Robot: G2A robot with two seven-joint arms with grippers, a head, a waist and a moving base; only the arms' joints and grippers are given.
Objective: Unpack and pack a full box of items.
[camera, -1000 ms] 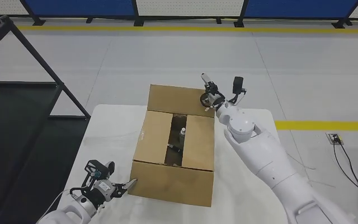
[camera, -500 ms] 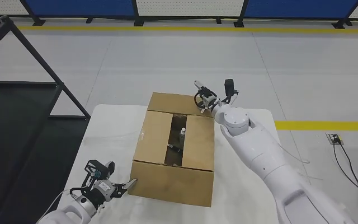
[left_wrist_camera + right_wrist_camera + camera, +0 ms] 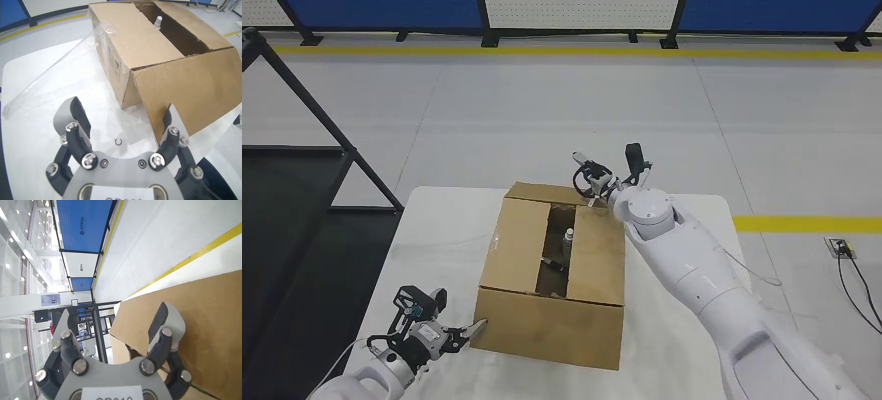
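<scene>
While its fingers stand spread with nothing between them, the right gripper (image 3: 587,179) pushes against the far flap of the cardboard box (image 3: 552,315). Equally spread and empty, the left gripper (image 3: 122,103) sits low beside the box's near corner. A white bottle (image 3: 568,236) stands upright inside the box, which rests on the white table (image 3: 442,240).
</scene>
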